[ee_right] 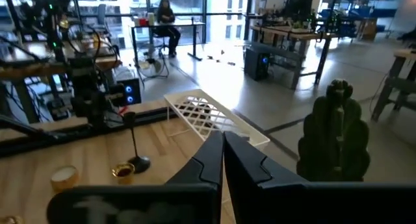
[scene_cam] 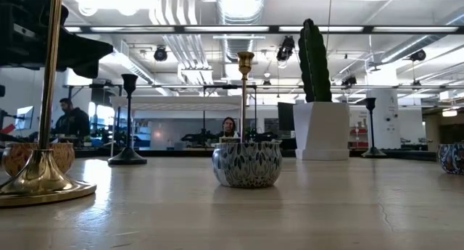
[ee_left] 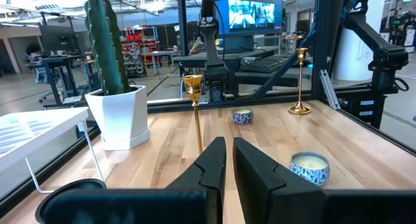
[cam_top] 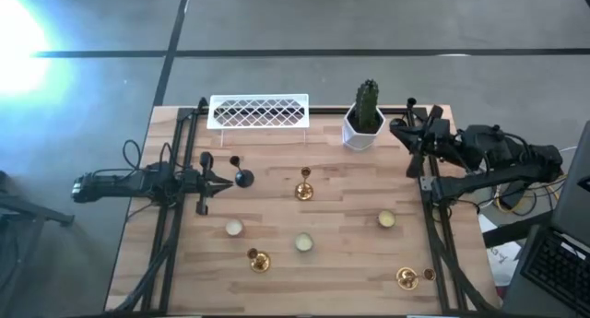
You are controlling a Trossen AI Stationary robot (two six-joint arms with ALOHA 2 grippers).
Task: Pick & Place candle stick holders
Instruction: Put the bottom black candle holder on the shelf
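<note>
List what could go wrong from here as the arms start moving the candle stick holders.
1. The left gripper, shut and empty, sits close beside one of the two slim black stemmed holders; a sideways move could tip it.
2. The tall shiny gold stemmed holder has a thin stem on a small round base, so an off-centre grasp may topple it.
3. The right gripper, shut, hovers next to the white pot with the green cactus and could bump it.

Both arms are dark, near-black, built of chunky jointed segments on black frame rails. The left arm [cam_top: 129,182] is slim, with a black cable looped beside it. The right arm [cam_top: 489,152] looks bulkier, with cables bunched behind it. Each gripper's fingers [ee_left: 211,162] are matte black wedges tapering to blunt tips.
</note>
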